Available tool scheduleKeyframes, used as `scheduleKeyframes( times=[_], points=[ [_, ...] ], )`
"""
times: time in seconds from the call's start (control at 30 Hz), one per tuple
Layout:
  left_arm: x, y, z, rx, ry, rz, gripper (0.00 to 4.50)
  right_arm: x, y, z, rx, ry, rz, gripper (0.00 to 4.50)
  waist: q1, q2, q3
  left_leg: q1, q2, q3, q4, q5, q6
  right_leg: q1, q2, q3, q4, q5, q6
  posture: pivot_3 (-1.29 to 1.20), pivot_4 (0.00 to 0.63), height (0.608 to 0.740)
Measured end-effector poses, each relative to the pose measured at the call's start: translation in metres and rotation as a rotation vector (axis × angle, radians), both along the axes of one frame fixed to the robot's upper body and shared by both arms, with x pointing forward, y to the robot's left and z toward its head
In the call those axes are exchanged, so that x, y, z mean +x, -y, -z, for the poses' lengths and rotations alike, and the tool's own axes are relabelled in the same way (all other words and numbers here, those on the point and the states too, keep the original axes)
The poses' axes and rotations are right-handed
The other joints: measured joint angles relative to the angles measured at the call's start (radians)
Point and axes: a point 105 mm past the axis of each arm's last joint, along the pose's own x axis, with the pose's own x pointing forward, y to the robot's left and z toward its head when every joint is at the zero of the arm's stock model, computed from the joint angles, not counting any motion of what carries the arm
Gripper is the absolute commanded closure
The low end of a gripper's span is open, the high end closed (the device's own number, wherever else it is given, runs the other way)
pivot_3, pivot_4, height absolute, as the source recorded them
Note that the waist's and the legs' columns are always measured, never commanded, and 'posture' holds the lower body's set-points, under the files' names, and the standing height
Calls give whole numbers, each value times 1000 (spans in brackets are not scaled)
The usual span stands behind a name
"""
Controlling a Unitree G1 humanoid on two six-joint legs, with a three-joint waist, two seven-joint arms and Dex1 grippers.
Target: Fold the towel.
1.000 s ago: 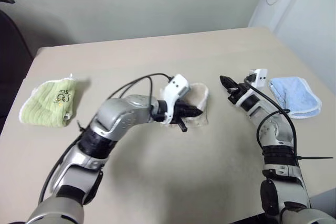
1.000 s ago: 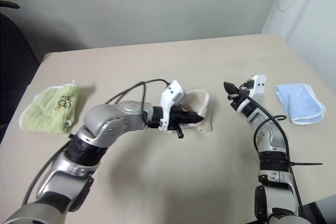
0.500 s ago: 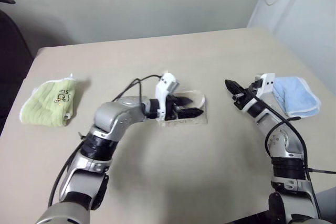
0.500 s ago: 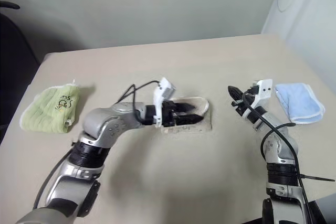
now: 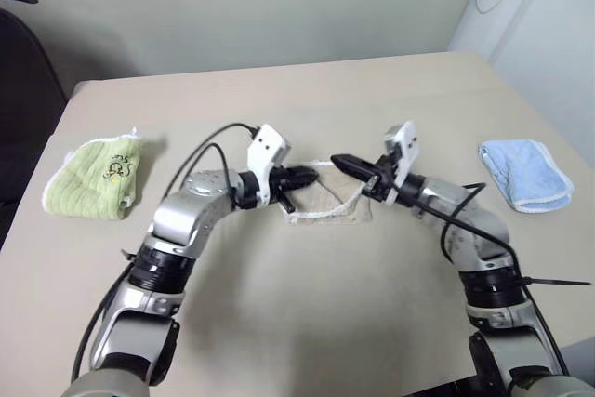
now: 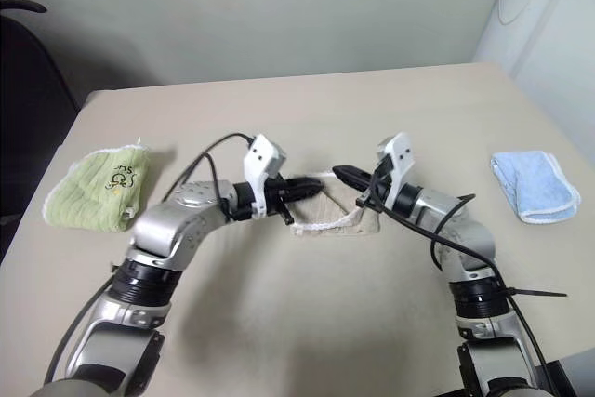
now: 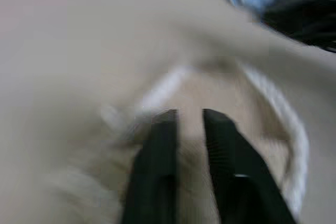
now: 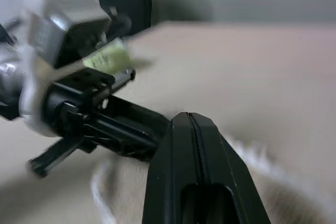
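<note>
Right gripper moved in, left moved back left: right gripper [image 5: 340, 161] pressed together over the towel [image 5: 337, 209] mid-table; left gripper [image 5: 307, 174] narrowly parted, grip unclear; fold unfinished.

The beige towel [image 5: 330, 202] in front of me lies mid-table, a small bunched terry cloth with white corded edging along its near and far sides. Its right end appears to rise in a loose fold, though the close views are blurred.
</note>
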Motion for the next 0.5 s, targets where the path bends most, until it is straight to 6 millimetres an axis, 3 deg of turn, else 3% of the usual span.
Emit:
scheduleKeyframes(
  times=[0.13,0.27,0.37,0.5],
  points=[
    [4,-1,1,-39,-5,-14,3663,6,6,14,-20,-28,35,4500,0,0,0,-3,0,0,1,0,0,-2,0,-1,0,0,0,0,150,740],
    [9,-15,-35,-242,38,-60,3663,4,12,10,-19,8,47,4500,-1,0,0,-4,0,0,3,0,0,-2,0,-1,0,0,0,0,150,740],
    [8,-34,-52,-256,92,-93,3663,3,18,9,-19,17,63,4500,-1,0,0,-4,0,0,5,0,0,-1,0,-1,0,0,0,0,150,740],
    [-1,-39,-41,-222,80,-73,3663,4,20,12,-28,15,76,4500,-2,0,0,-4,0,0,6,0,0,-1,0,-1,0,1,1,0,150,740]
  ],
)
